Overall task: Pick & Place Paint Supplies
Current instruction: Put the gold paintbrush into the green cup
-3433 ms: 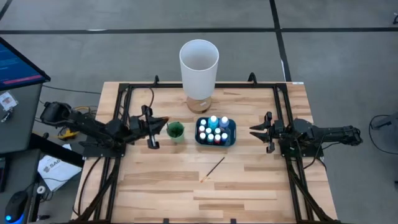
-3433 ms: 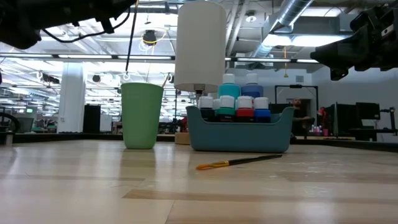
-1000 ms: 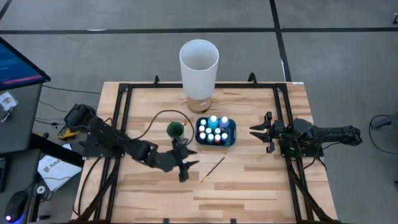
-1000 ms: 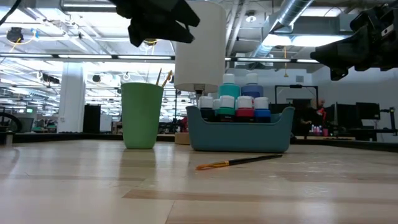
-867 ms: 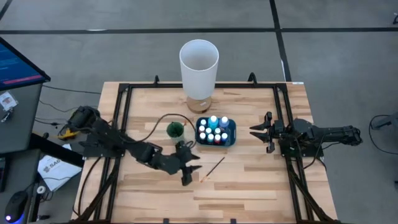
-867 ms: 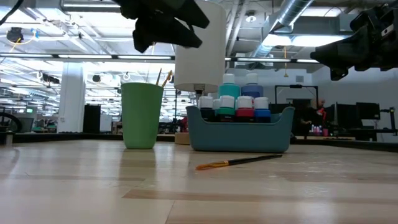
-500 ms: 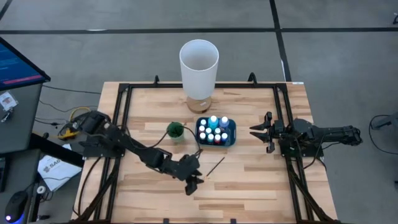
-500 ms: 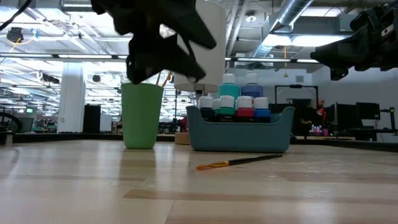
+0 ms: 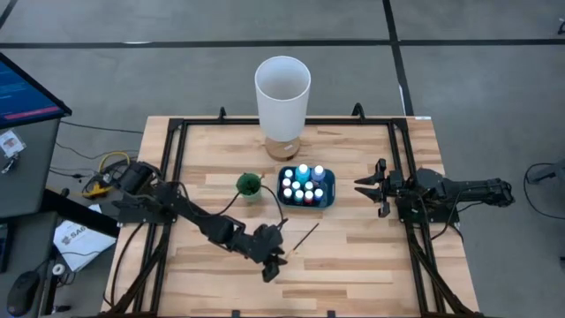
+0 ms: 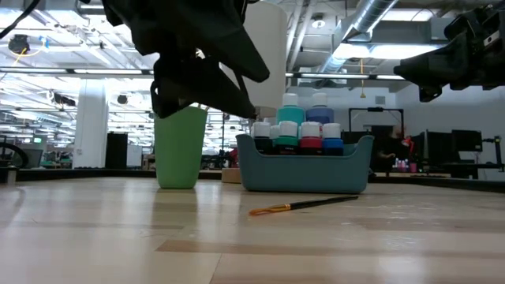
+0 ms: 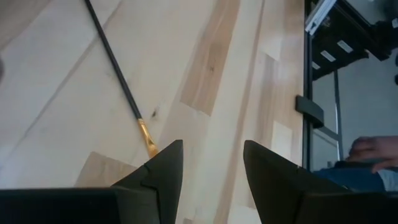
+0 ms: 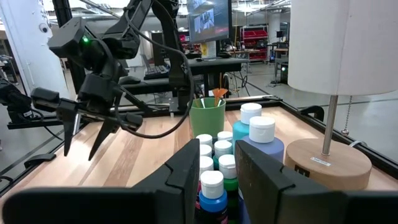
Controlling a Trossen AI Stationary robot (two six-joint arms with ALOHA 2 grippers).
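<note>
My desk (image 9: 353, 265) is pale butcher-block wood with a black metal frame (image 9: 173, 159) along its edges. Around it in the high view: grey floor (image 9: 132, 79) crossed by dark lines. A blue-lit monitor (image 9: 26, 88) sits at the left edge of the frame, with papers (image 9: 75, 240) and a dark mouse (image 9: 22, 287) lower left. In the low view, an open hall lies behind the desk: a white column (image 10: 91, 118) at left, ceiling ducts (image 10: 371, 24) at upper right, strip lights (image 10: 55, 72) at upper left. In the right wrist view, a second screen (image 12: 208, 18) at top centre above benches (image 12: 205, 65).
</note>
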